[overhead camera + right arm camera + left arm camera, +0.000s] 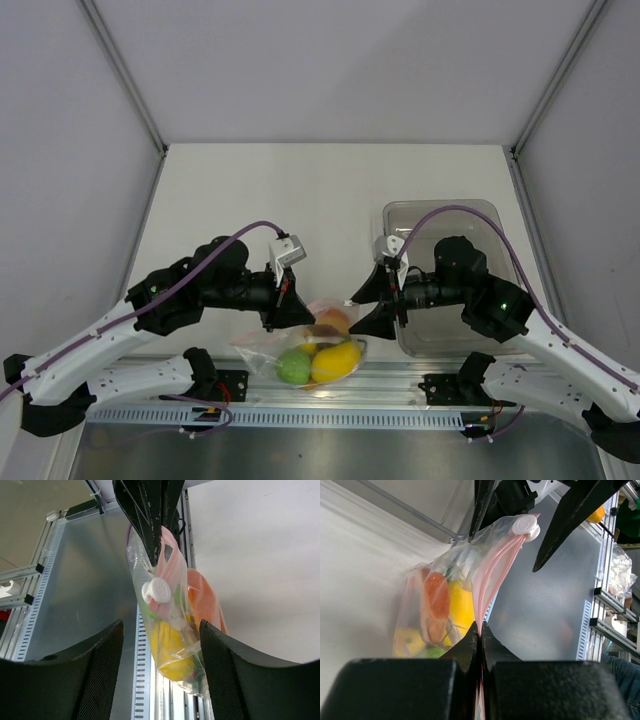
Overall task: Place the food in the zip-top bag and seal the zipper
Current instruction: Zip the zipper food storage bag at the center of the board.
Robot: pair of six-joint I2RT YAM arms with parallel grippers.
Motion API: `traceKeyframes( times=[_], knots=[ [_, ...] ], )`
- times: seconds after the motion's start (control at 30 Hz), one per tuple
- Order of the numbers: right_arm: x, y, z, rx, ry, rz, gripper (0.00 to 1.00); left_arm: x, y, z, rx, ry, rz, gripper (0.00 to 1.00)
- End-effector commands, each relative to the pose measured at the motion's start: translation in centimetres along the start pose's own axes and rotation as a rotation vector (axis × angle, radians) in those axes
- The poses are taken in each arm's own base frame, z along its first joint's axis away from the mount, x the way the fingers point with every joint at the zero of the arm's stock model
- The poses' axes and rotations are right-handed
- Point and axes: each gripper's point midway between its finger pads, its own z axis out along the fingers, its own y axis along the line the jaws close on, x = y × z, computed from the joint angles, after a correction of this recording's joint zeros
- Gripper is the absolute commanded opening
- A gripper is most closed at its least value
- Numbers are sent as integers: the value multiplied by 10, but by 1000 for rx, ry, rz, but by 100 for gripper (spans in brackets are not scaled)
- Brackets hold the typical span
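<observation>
The zip-top bag (262, 345) hangs at the table's near edge, with food inside: a yellow lemon (337, 362), a green round fruit (293, 366) and an orange piece (332, 320). My left gripper (298, 316) is shut on the pink zipper (492, 570), pinching the strip partway along. The white slider (525, 525) sits at the strip's far end. My right gripper (353, 316) is open, its fingers (102, 670) standing on either side of the bag (170, 630), just short of the slider (156, 590). It touches nothing that I can see.
A rigid clear rectangular bin (445, 215) stands on the table at the right, under my right arm. A slotted metal rail (300, 412) runs along the near edge below the bag. White walls close in the table on three sides.
</observation>
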Motion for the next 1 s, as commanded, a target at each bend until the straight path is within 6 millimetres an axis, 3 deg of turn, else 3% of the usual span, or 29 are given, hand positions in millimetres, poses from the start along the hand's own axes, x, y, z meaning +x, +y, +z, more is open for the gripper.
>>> traceKeyframes(
  times=[0.0,0.43,0.97],
  knots=[
    [-9,2,5,-34,-50,-31,64,-15,-15,-7,52,-48,23,1],
    [5,-8,23,-78,-71,-3,57,-12,-13,-8,44,-48,25,0],
    [-7,-6,22,-127,-152,-9,49,-7,-11,-7,41,-43,12,0]
  ],
)
